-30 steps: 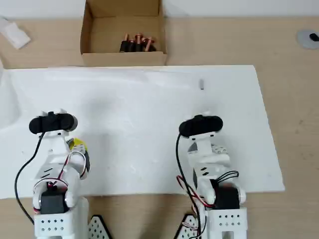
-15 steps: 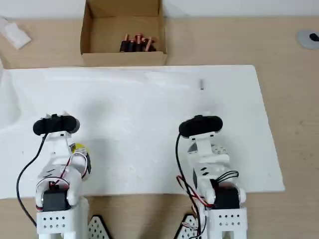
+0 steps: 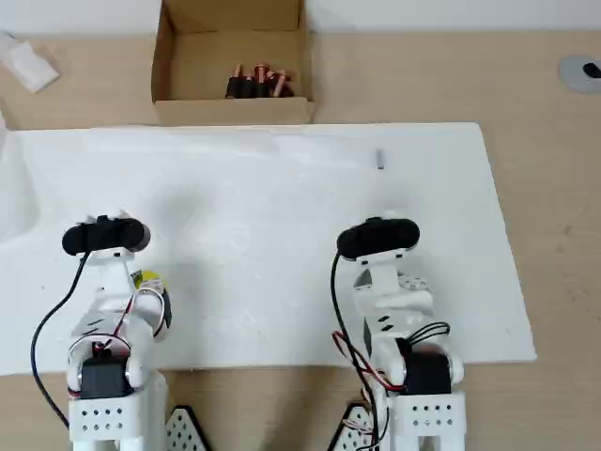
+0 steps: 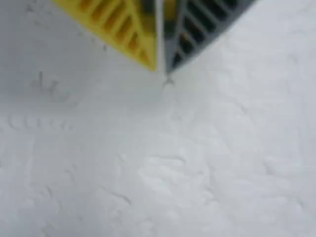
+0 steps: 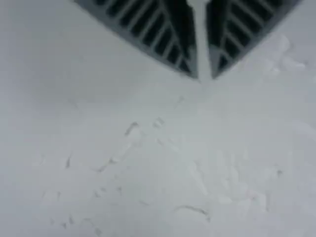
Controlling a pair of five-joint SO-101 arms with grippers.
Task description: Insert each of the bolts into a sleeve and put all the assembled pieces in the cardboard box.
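Copper-coloured bolts [image 3: 258,83] in dark sleeves lie heaped inside the cardboard box [image 3: 167,56], which stands on the desk [image 3: 545,141] at the far edge of a white sheet [image 3: 263,207]. Over that sheet the left hand [image 4: 160,69] is pressed together, pinching nothing. The right hand [image 5: 200,74] is likewise closed to a thin slit.

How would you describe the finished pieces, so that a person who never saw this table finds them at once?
Beyond the far edge of the white sheet stands an open cardboard box. A small heap of assembled pieces lies inside, against its near wall, right of the middle. They are copper and black, unlike the plain brown box around them.
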